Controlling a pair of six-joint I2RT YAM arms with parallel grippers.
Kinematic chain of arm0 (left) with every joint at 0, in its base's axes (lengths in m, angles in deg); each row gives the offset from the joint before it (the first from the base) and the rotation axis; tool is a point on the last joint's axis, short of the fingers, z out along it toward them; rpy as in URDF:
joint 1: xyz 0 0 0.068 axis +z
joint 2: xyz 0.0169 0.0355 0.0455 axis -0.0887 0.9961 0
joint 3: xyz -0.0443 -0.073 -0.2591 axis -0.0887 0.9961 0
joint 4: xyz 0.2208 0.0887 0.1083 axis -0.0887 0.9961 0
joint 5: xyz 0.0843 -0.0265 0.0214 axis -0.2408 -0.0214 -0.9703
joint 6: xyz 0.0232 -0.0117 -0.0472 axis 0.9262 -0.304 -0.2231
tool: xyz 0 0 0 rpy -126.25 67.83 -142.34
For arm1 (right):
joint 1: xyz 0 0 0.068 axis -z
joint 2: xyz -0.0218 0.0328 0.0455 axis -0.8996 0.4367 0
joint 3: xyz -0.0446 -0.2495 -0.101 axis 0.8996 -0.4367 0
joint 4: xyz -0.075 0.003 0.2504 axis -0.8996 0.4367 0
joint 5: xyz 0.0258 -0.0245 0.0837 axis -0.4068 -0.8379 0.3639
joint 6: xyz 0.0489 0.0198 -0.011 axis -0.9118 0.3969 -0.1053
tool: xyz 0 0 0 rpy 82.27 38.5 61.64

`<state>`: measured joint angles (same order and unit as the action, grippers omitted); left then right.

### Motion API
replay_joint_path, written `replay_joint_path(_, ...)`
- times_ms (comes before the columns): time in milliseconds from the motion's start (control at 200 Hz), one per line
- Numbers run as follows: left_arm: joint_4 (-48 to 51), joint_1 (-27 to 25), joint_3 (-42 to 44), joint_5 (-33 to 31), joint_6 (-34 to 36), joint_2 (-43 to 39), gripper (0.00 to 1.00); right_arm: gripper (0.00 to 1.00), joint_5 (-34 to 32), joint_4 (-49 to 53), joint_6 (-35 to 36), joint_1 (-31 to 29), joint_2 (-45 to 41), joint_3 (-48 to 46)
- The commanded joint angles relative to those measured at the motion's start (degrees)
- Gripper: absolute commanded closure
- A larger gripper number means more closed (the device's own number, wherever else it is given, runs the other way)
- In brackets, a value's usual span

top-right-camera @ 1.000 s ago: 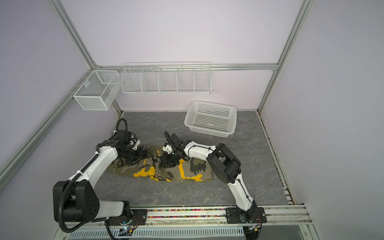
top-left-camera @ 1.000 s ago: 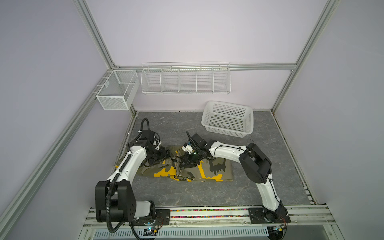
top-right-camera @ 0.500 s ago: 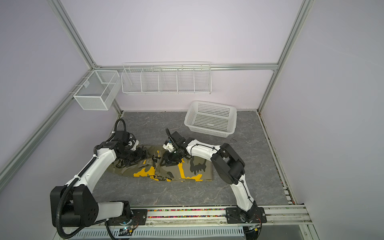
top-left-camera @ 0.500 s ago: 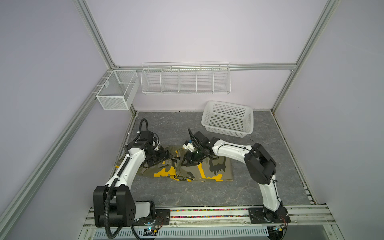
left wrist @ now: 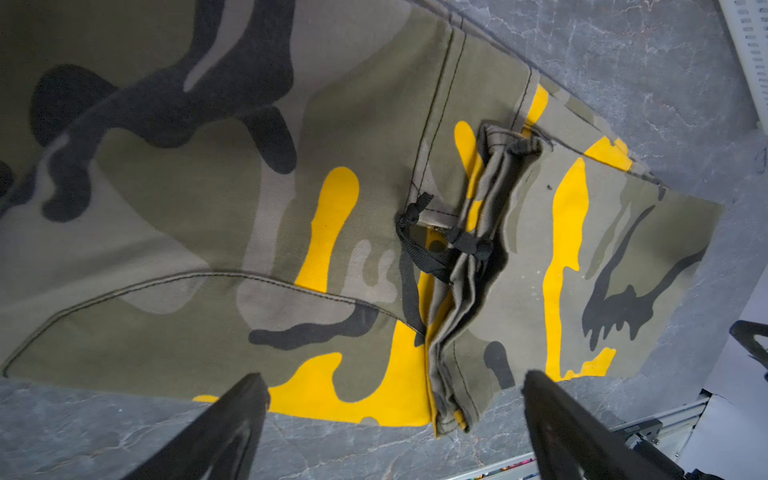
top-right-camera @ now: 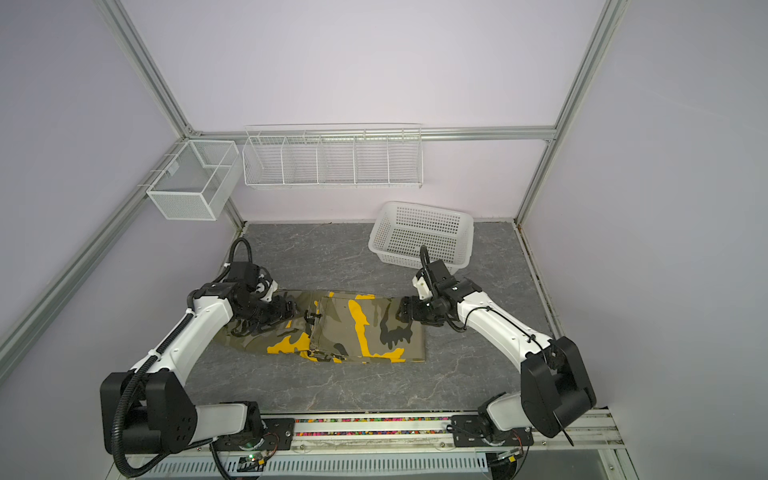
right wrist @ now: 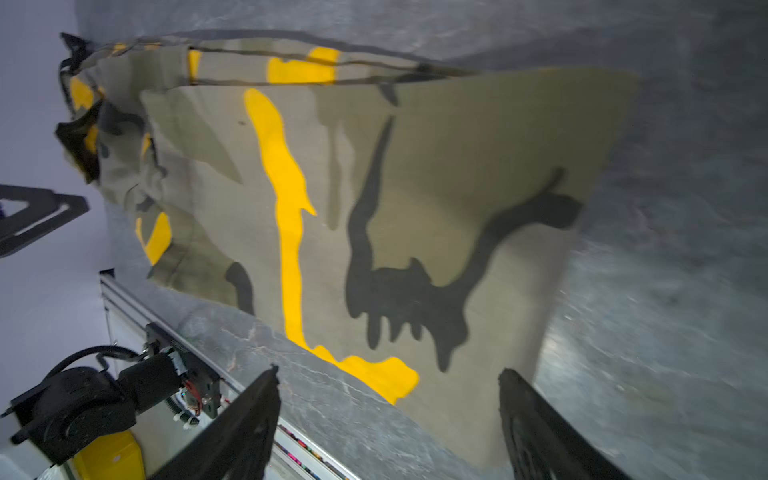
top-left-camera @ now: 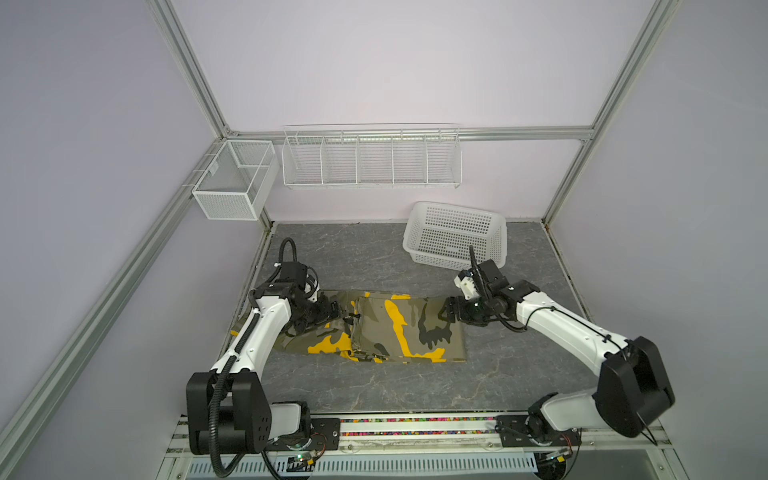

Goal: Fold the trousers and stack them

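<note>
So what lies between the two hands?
The trousers, folded over, fill the stretch from left hand to right hand; both top views show it.

One trousers (top-left-camera: 399, 328), three baskets (top-left-camera: 453, 245)

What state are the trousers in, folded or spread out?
Folded once, partly: the trousers lie on the table with one end doubled back, its bunched edge resting across the middle.
</note>
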<state>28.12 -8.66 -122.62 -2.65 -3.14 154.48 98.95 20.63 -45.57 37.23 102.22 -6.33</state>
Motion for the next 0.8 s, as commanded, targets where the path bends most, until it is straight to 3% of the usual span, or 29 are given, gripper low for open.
replay_joint_path(0,1.6,0.3,-1.9,0.9,0.3,-0.2,0.04,0.17,-2.5,-1.0,0.8,1.2,-0.5,-3.2)
replay_joint_path(665,2.1,0.3,-1.4,0.6,-0.2,-1.2,0.04,0.47,1.3,-13.5,1.5,0.3,10.9,-11.5)
replay_joint_path(795,2.2,0.3,-1.3,0.6,-0.4,-1.8,0.04,0.64,2.8,-14.4,2.0,0.3,12.2,-11.4)
